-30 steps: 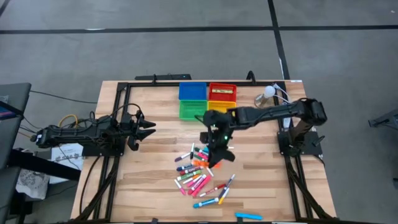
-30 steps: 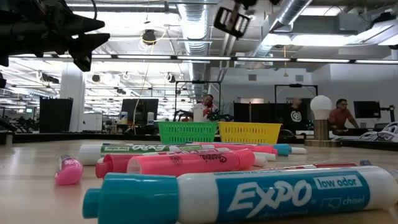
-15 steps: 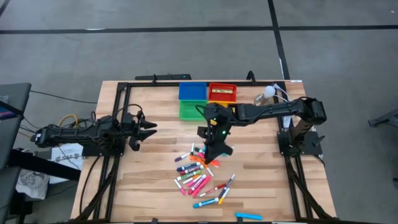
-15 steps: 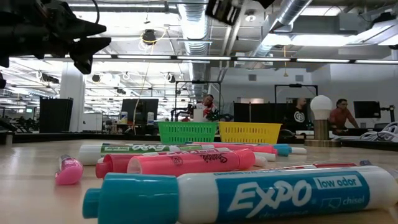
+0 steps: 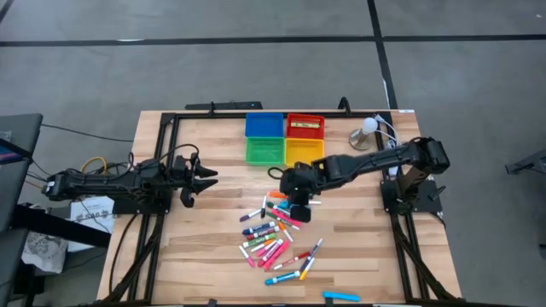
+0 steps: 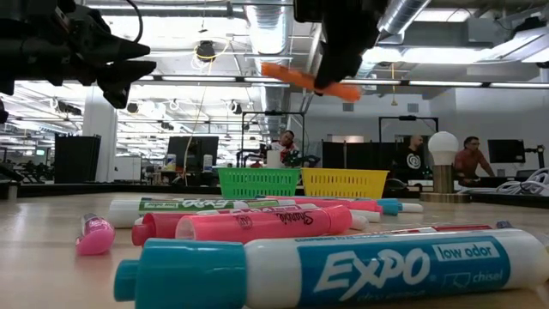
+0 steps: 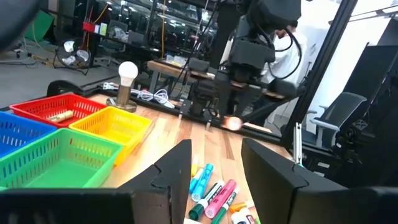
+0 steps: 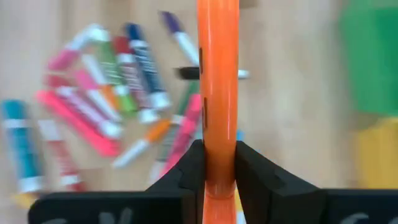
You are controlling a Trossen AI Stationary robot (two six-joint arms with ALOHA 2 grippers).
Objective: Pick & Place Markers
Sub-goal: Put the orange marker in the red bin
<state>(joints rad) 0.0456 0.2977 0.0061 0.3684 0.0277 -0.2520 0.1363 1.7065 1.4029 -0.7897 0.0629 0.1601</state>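
So the right gripper (image 5: 298, 189) is clamped on an orange marker (image 8: 217, 93) — the right wrist view shows the barrel pinched dead centre between both fingers, sticking out well past the tips. In the low view the orange marker is up in the air, tilted a little, well clear of the table (image 5: 205, 239).

Directly under the claw and a bit toward the near edge of the table is the rest of the pile of markers (image 5: 271, 237), pinks, greens, blues and a few more orange ones, all loose on the wood. On the far side of the claw sit the four little trays: yellow tray (image 5: 304, 151) is the nearest one, just beyond the gripper, with the green tray (image 5: 264, 151) beside it and the red tray (image 5: 305, 126) and blue tray (image 5: 264, 124) behind those.

My read: the pick is done and this is the carry step. Next it needs to swing the marker out over a tray and let go — which tray is meant for orange I can't say, maybe yellow or red.

Left gripper (image 5: 198, 175) is parked off to the side, well away from the pile, fingers spread apart and holding nothing.
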